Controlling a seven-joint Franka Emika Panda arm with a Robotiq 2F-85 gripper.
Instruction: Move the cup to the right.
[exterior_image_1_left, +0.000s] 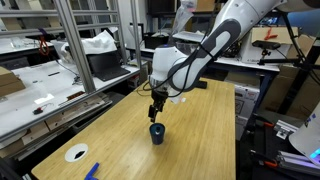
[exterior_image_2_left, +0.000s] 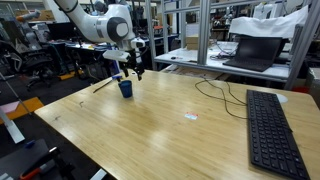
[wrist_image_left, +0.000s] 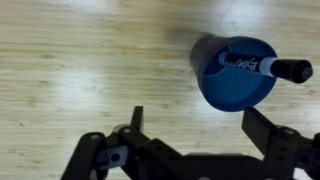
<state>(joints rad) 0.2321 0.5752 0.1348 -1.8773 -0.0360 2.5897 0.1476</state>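
Observation:
The dark navy-blue cup stands upright on the wooden table, also seen in an exterior view. In the wrist view the cup holds a marker that leans over its rim. My gripper hangs just above the cup, also visible in an exterior view. In the wrist view the gripper is open and empty, its fingers spread wide, with the cup ahead of and toward the right finger.
A white cable-hole cover and a small flat bright-blue object lie near the table's front corner. A black keyboard and cables lie on the table's other side. Shelving and monitors surround the table.

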